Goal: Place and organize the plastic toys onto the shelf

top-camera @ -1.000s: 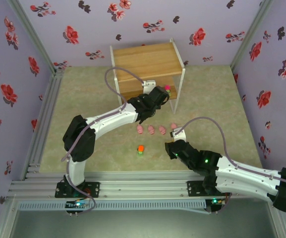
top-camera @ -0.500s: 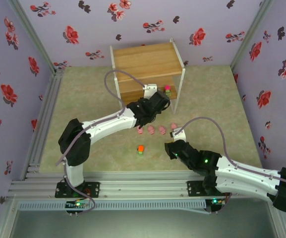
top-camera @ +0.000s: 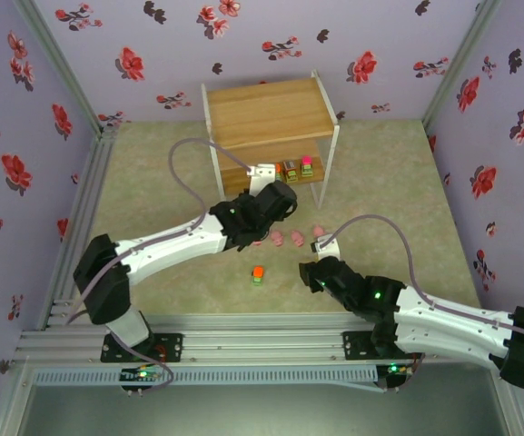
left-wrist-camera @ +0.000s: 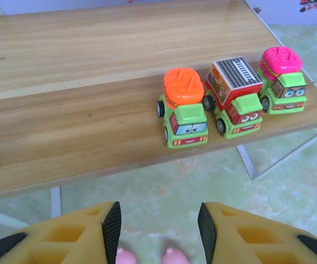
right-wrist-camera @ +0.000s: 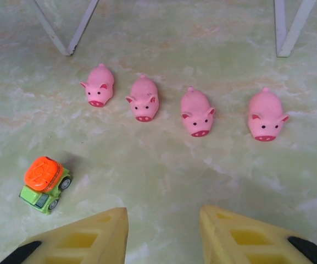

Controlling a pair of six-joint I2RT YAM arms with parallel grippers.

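Fingers [left-wrist-camera: 111, 228] of the left gripper [left-wrist-camera: 158, 220], yellow with black pads, stand apart at the bottom edge of the left wrist view and hold nothing. Above them, across the middle of that frame, runs the lower board of the light brown wooden shelf on thin white legs [left-wrist-camera: 65, 126]. Three small plastic trucks with green cabs stand side by side near its front edge at centre right: from left to right the orange-topped truck [left-wrist-camera: 184, 107], the grey-striped box truck [left-wrist-camera: 232, 96] and the magenta-topped truck [left-wrist-camera: 282, 77], all facing the camera.

In the top external view the shelf stands at upper centre, with the left gripper [top-camera: 275, 195] just below it and the right gripper [top-camera: 309, 271] at lower centre.

In the right wrist view a second orange-topped green truck [right-wrist-camera: 45, 184] sits at lower left on the pale green marbled mat [right-wrist-camera: 163, 165]. Four pink plastic pigs [right-wrist-camera: 144, 99] form a row across the upper middle, snouts toward the camera, each apart from its neighbour. At the bottom edge the right gripper's yellow fingers [right-wrist-camera: 224, 231] are spread, nothing between them.
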